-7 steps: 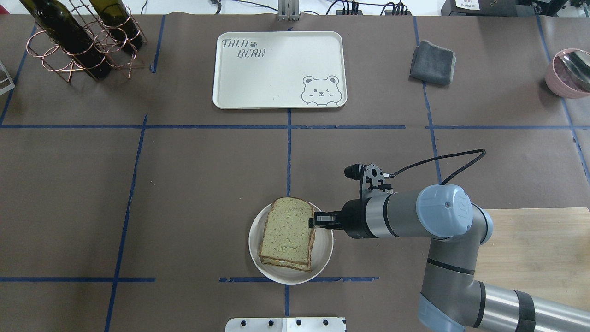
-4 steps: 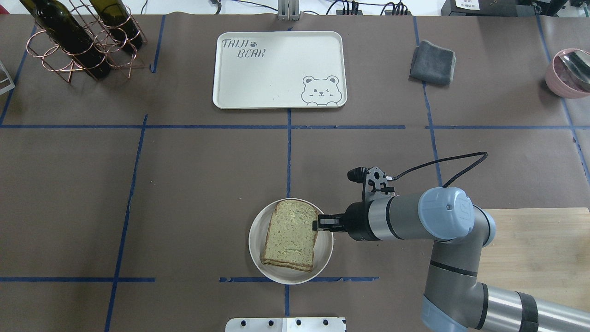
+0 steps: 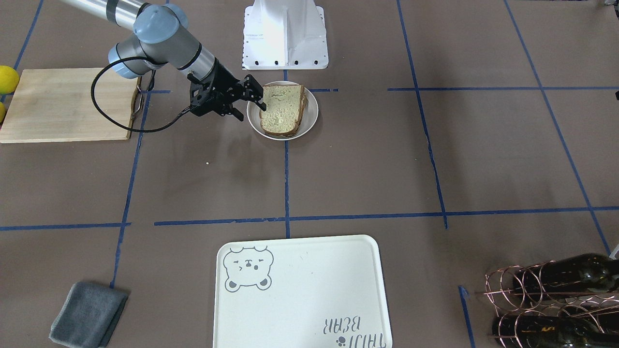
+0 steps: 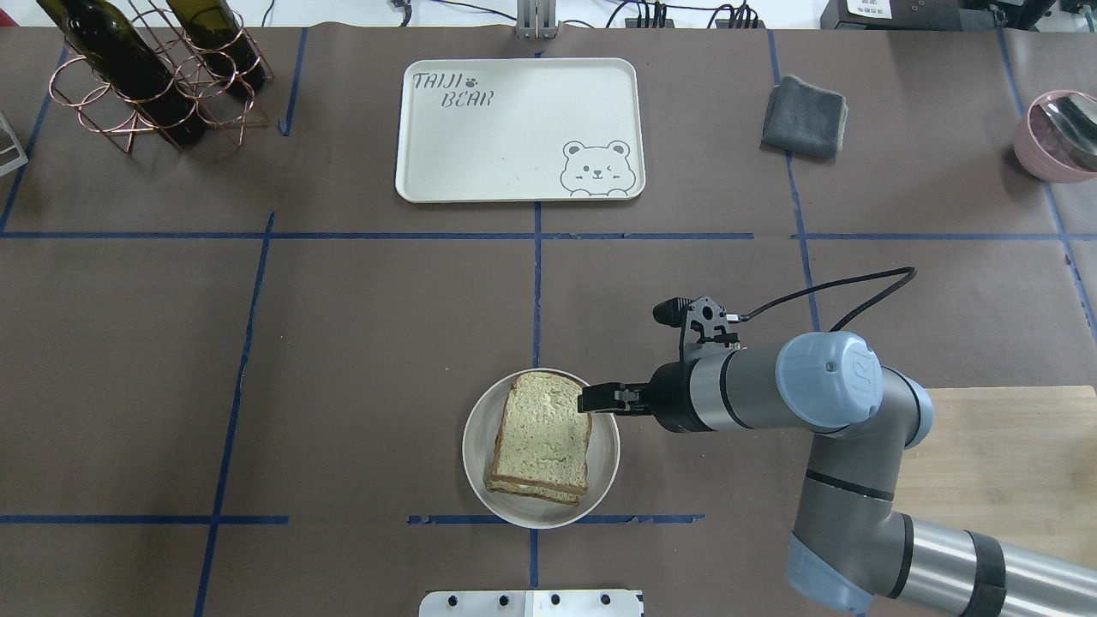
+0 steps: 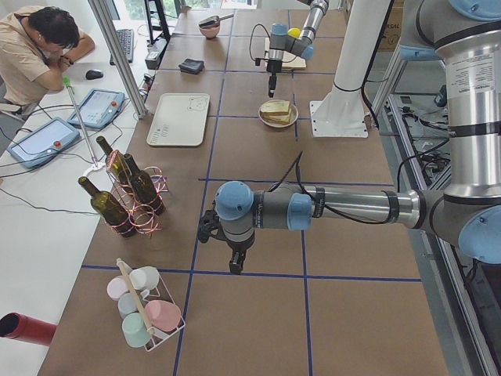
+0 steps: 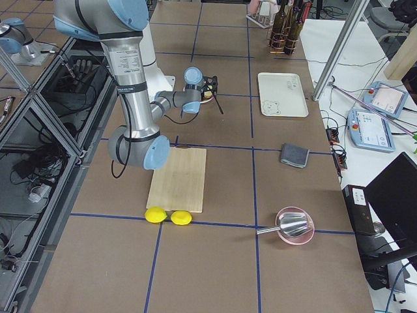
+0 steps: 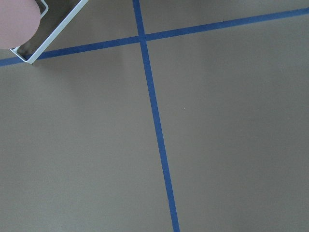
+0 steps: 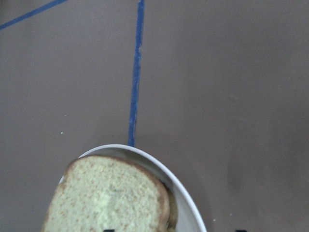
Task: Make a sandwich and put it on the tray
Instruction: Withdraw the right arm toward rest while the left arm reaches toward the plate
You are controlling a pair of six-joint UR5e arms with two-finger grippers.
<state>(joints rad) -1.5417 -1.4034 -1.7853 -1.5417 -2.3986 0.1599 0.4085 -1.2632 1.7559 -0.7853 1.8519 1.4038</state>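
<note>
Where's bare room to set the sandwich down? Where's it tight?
The tray is bare inside its rim. Bare table also lies between tray and plate, and on the robot's left of the plate, up to the wine rack. Crowded: the plate, filled by the sandwich, with the right end effector open at its far right corner.

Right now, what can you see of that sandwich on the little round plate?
The sandwich is two square tan bread slices with dark brown crusts, stacked flat, the top one slightly offset from the lower. The filling barely shows between them. It rests on a small round white plate, covering most of it. The open right gripper hovers at one corner; I cannot tell whether it touches.
</note>
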